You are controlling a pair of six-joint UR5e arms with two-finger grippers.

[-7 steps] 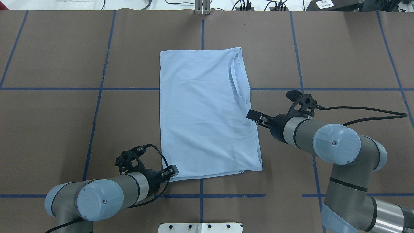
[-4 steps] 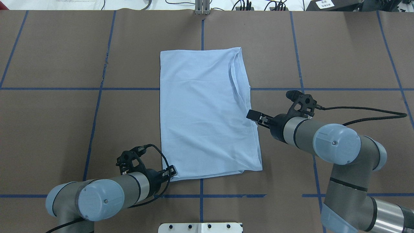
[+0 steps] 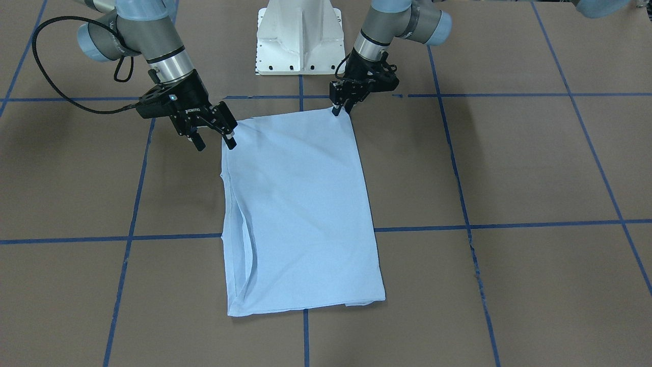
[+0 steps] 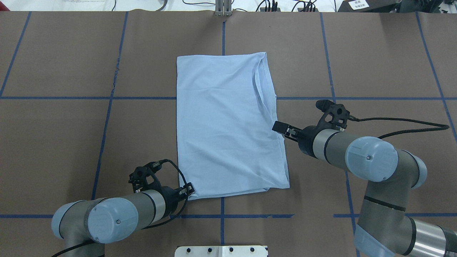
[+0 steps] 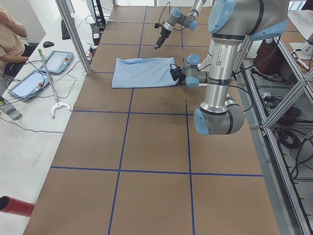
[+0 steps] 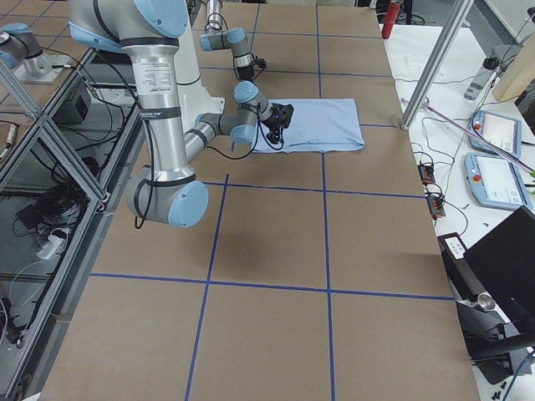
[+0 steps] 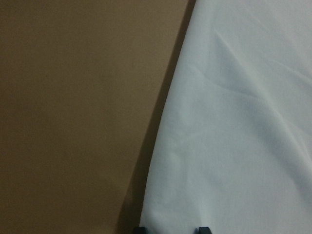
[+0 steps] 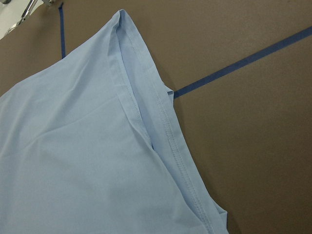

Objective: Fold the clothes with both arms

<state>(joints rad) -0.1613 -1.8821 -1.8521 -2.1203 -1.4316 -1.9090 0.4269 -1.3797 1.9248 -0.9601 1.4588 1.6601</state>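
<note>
The light blue T-shirt (image 4: 225, 125) lies folded into a long rectangle at the table's middle, print, label and tag hidden. It also shows in the front view (image 3: 300, 214). My left gripper (image 4: 190, 189) is low at the shirt's near left corner (image 3: 340, 108). In the left wrist view its fingertips (image 7: 202, 229) stand a little apart, with cloth (image 7: 234, 122) between them. My right gripper (image 3: 215, 143) is open beside the shirt's right edge (image 4: 279, 127), one finger at the hem. The right wrist view shows the folded sleeve seam (image 8: 146, 122).
The brown table cover carries a grid of blue tape lines (image 4: 221, 216). The white pedestal base (image 3: 298, 35) stands at the robot's side. Cables and plugs line the far edge (image 4: 271, 5). An operator and tablets (image 5: 36, 73) are beside the table's far side.
My left gripper has closed slightly at the shirt's near left corner. The right arm and the shirt have not moved.
</note>
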